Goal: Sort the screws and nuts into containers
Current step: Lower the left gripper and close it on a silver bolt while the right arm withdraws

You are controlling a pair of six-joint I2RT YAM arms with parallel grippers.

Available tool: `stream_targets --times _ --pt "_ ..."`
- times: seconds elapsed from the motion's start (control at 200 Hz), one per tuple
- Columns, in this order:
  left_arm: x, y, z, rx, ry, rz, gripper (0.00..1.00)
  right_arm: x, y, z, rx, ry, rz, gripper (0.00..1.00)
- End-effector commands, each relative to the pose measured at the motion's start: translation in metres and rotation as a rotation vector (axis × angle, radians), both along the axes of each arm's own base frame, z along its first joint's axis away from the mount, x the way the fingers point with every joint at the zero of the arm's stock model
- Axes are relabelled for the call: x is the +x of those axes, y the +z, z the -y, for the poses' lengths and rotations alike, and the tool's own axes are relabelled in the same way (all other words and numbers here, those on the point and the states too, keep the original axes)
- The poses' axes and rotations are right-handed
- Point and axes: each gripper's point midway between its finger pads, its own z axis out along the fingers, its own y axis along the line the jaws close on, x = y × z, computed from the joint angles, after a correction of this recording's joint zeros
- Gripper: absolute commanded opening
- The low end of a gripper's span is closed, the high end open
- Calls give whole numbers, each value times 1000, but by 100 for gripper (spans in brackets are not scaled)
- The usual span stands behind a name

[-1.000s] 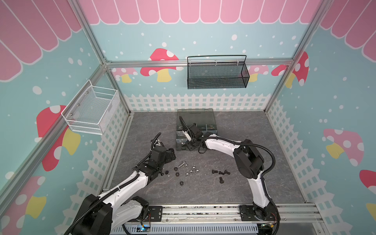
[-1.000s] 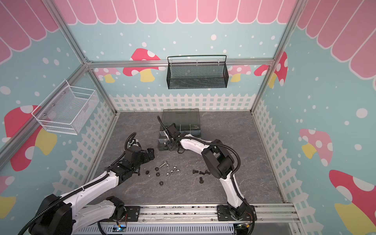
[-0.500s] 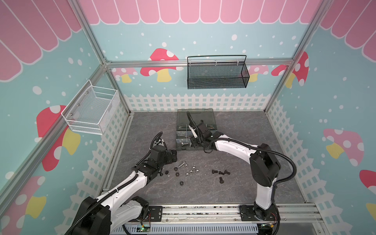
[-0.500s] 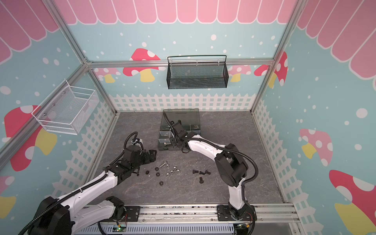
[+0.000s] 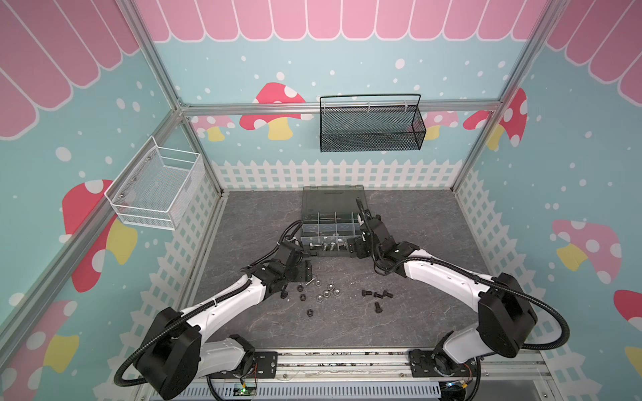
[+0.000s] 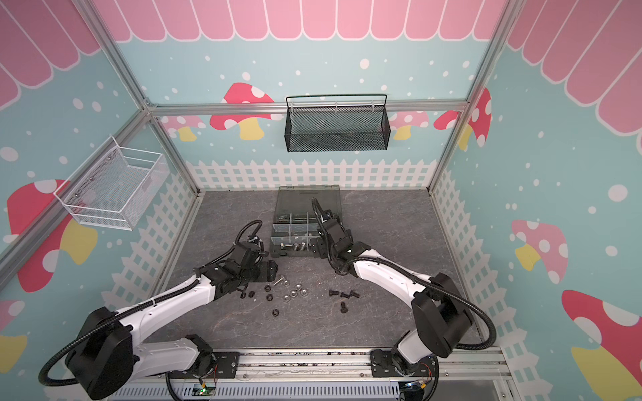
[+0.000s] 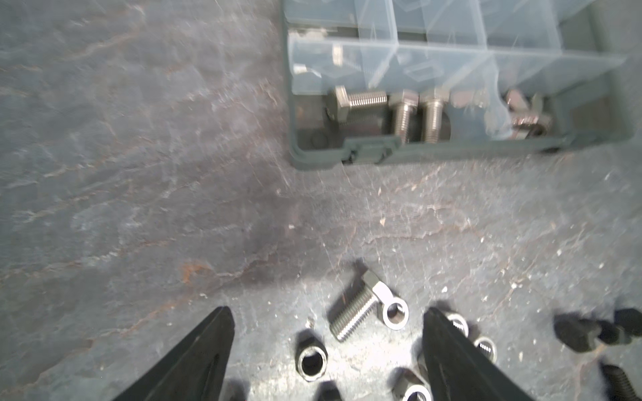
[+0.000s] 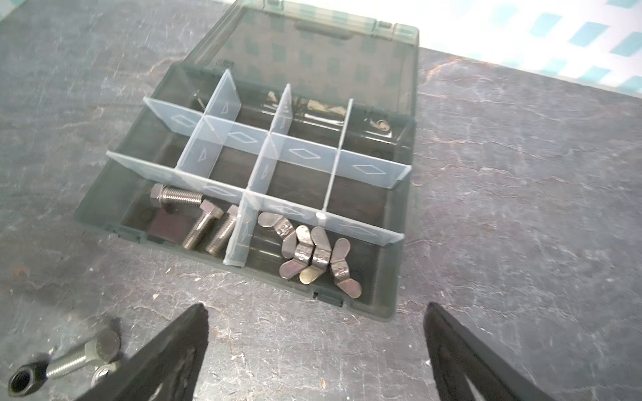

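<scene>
Left gripper (image 7: 328,314), jaws apart and empty, should pinch the silver hex bolt (image 7: 356,307) across its shank, avoiding the nut (image 7: 395,316) beside it. The right gripper (image 8: 316,307) gapes empty at the organiser case's (image 8: 389,281) near edge.

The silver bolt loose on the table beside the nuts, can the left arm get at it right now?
Probably yes. The left gripper hangs open right by the silver bolt, with nothing covering it; a silver nut lying against it might get pinched along.
</scene>
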Motion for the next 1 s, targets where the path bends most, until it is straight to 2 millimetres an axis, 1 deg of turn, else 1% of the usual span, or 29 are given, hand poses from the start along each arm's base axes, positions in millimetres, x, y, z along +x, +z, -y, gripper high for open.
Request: stream_targets --times 0.0,0.14,0.275,0.34,0.4,0.46,0.575,0.83,0.996 --pt "-6 -8 3 84 -42 -66 83 1 15 20 45 -95 66 98" --pt "-8 -19 14 123 -88 -115 78 -4 15 33 43 -134 77 98" --pt "-10 -30 21 149 -116 -148 74 -5 14 38 48 -156 78 98" --pt "-10 -35 23 157 -119 -164 69 -5 14 39 49 -163 78 98" --pt "-11 -39 23 161 -119 -178 62 -4 14 40 48 -168 79 98" --pt "-11 -42 23 164 -116 -187 59 -4 13 41 47 -172 77 98" --pt "-11 -48 22 178 -111 -200 58 -3 11 42 46 -181 74 98" --pt "-9 -58 23 192 -108 -219 48 -2 8 45 40 -199 65 98" --pt "-7 -66 24 202 -99 -231 45 -2 9 47 41 -206 66 98"
